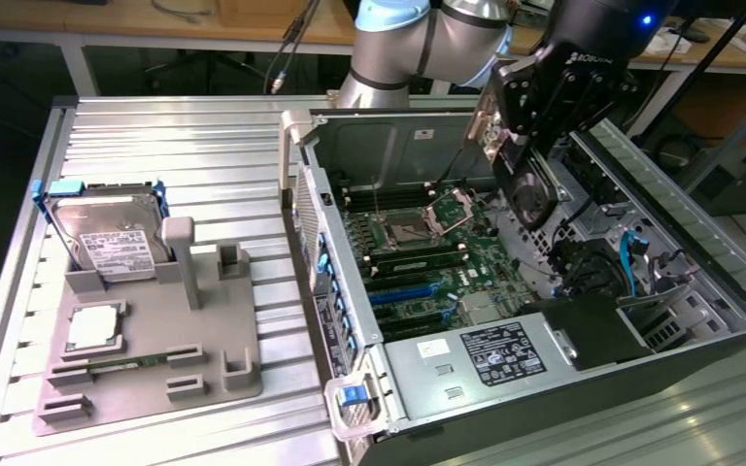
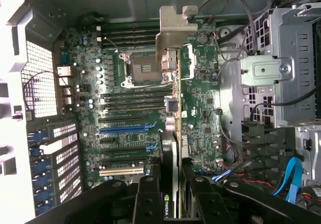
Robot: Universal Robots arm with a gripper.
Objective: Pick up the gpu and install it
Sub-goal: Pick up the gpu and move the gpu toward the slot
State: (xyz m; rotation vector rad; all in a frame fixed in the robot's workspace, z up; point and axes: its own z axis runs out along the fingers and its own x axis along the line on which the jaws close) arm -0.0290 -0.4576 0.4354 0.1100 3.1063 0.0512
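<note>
item one, at the exterior view's left: grey holder [image 1: 218, 379] on the ribbed metal table [image 1: 179, 155], with a hard drive [image 1: 112, 248] standing in it and a silver cpu chip [image 1: 94, 328] lying flat. item two, centre: open computer case [image 1: 347, 136], motherboard [image 1: 431, 262] exposed. item three, right of centre: my gripper [image 1: 528, 146], fingers [image 2: 148, 199] pinching the gpu [image 1: 538, 199] from both faces, the card hanging over the motherboard, seated in no slot, silver bracket [image 2: 173, 25] at one end.
</note>
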